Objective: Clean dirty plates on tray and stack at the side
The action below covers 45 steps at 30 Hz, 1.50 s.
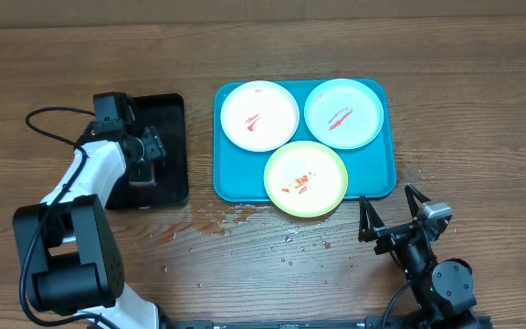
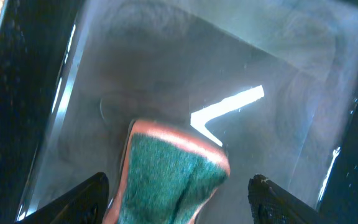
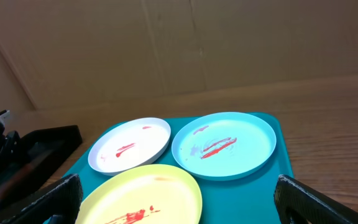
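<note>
Plates [image 1: 305,178]: three, all dirty, all on the tray [image 1: 234,178], centre-right of the overhead frame.
White plate [image 1: 259,115]: upper left of the tray, red smears [image 1: 252,120] near its middle.
Mint plate [image 1: 343,112]: upper right of the tray, just beside the white plate, red streak plus a paler smudge.
Yellow-green plate [image 3: 143,198]: lower middle of the tray, overhanging the tray's lower rim, red marks left of centre.
Black tray [image 1: 173,114]: left of the blue tray, apart from it, on the tabletop [image 1: 482,110].
Sponge [image 2: 169,177]: green face, orange-pink edge, lying in the black tray.
Left gripper [image 2: 176,198]: down inside the black tray, jaws apart, one finger either side of the sponge; gap shows on the right side, contact on the left unclear.
Right gripper [image 1: 390,212]: lower right of the overhead frame, jaws spread wide, holding nothing, just off the tray's lower right corner, facing the plates.
Droplets [image 1: 215,224]: wet specks on the tabletop below the tray.
</note>
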### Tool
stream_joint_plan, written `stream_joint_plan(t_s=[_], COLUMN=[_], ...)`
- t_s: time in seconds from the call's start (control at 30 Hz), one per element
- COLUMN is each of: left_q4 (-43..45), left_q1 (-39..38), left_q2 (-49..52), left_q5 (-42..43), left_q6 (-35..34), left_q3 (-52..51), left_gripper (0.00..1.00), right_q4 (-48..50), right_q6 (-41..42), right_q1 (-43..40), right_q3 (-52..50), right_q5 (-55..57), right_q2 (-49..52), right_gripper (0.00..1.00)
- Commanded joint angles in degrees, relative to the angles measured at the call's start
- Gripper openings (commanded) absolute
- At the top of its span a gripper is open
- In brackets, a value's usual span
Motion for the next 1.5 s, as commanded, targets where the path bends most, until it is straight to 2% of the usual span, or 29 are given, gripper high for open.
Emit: stream_joint_plan(t_s=[0.0, 0.63, 0.8, 0.93, 1.03, 1.1, 1.17, 1.2, 1.47], left_q4=[0.7, 1.3, 0.8, -0.1, -1.6, -2.7, -3.5, -3.9, -9.7], left_q1=[-0.2, -0.6, -0.6, -0.6, -0.6, -0.6, -0.6, -0.6, -0.6], left_q2=[1.6, 5.1, 5.1, 4.9, 4.9, 4.8, 4.7, 4.7, 4.6], left_q5=[0.7, 0.7, 0.6, 0.6, 0.4, 0.1, 0.0, 0.0, 0.0], left_q6=[0.5, 0.5, 0.5, 0.5, 0.5, 0.6, 0.6, 0.6, 0.6], left_q3=[-0.7, -0.5, -0.5, 0.2, 1.4, 2.4, 3.1, 3.5, 8.0], left_gripper=[0.72, 0.6, 0.52, 0.5, 0.41, 0.31, 0.16, 0.04, 0.04], right_q4=[0.4, 0.4, 0.4, 0.4, 0.4, 0.4, 0.4, 0.4, 0.4], right_q6=[-0.2, -0.2, -0.2, -0.2, -0.2, -0.2, -0.2, -0.2, -0.2], right_q1=[-0.2, -0.2, -0.2, -0.2, -0.2, -0.2, -0.2, -0.2, -0.2], right_q3=[-0.3, -0.3, -0.3, -0.3, -0.3, -0.3, -0.3, -0.3, -0.3], right_q5=[0.2, 0.2, 0.2, 0.2, 0.2, 0.2, 0.2, 0.2, 0.2], right_q2=[-0.6, -0.6, -0.6, -0.6, -0.6, -0.6, -0.6, -0.6, -0.6], right_gripper=[1.0, 1.0, 1.0, 1.0, 1.0, 1.0, 1.0, 1.0, 1.0])
